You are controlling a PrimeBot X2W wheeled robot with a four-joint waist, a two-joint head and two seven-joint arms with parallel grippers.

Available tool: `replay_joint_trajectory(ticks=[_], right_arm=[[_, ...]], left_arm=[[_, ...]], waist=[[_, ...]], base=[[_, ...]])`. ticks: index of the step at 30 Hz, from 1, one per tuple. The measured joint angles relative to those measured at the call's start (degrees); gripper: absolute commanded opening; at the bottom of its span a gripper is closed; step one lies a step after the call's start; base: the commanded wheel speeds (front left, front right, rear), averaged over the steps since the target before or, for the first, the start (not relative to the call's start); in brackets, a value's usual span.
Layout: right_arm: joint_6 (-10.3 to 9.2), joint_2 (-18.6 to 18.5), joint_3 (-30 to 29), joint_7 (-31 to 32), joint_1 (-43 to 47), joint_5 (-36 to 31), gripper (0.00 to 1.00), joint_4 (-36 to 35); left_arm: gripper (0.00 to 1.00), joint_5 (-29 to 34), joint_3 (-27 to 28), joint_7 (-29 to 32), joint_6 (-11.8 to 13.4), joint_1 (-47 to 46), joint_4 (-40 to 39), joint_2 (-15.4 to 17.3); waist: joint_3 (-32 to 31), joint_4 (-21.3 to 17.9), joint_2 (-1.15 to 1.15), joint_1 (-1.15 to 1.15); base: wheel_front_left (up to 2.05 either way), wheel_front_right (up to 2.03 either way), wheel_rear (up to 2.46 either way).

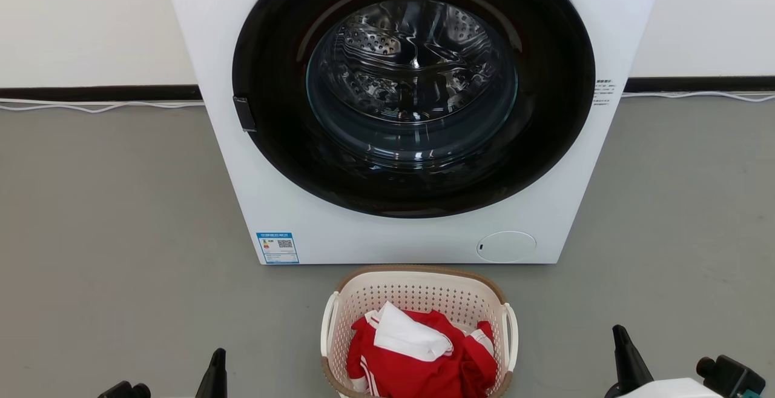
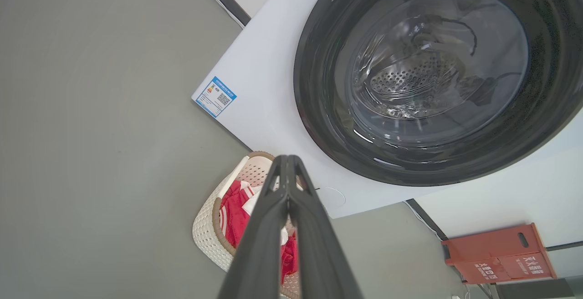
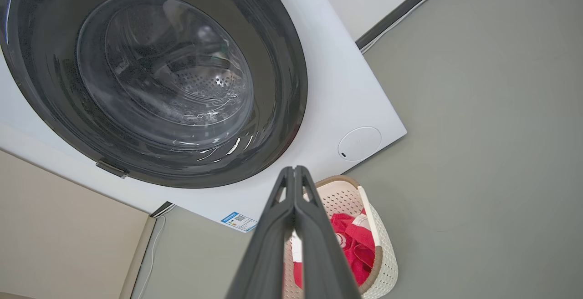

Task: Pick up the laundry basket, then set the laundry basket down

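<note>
The laundry basket stands on the grey floor just in front of the washing machine, cream-white and perforated with a brown rim and white loop handles on both sides. Red and white clothes lie in it. The basket also appears in the left wrist view and the right wrist view. My left gripper is low at the basket's left, well apart from it, and shut. My right gripper is off to the basket's right, also shut. Neither holds anything.
A white front-loading washing machine with a dark round closed door fills the space behind the basket. A white cable runs along the wall base. A red box stands by the wall. Grey floor lies open on both sides.
</note>
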Motion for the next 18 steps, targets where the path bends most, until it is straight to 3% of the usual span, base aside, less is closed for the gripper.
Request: replay_joint_trajectory(ticks=[18], right_arm=[[-0.01,0.0,-1.1,2.81,-1.09,11.94,0.0,-1.98]], left_arm=[[0.0,-9.67,1.15,2.56,-1.08,-1.16,-1.48,-0.08]], waist=[[0.76,-0.17,0.0,0.0]], base=[[0.0,0.0,0.0]])
